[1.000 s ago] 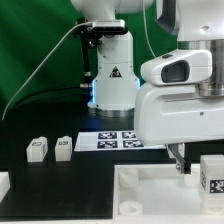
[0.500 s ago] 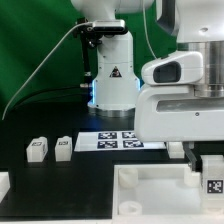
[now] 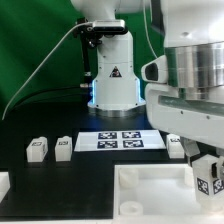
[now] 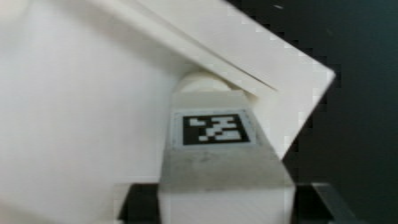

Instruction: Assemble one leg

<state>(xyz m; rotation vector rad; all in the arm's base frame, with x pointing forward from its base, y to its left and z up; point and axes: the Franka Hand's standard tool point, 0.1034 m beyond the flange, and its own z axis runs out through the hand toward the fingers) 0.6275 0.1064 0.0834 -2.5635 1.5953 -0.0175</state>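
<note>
My gripper (image 3: 207,168) is shut on a leg (image 3: 210,181), a small white block with a black-and-white tag. It holds the leg at the right corner of the large white panel (image 3: 150,192). In the wrist view the leg (image 4: 217,130) fills the middle between the dark fingers (image 4: 146,202) of my gripper (image 4: 228,204). Its far end is against the panel (image 4: 89,100) near a corner. Whether it is seated there cannot be told. Two more legs (image 3: 37,149) (image 3: 64,146) lie on the black table at the exterior view's left.
The marker board (image 3: 120,140) lies flat on the table in front of the robot base (image 3: 112,85). Another white part (image 3: 3,184) shows at the left edge. A green backdrop is behind.
The wrist has turned and the arm has shifted slightly. The held leg now sits tilted and a little further left, over the panel's right corner. The loose legs have not moved.
</note>
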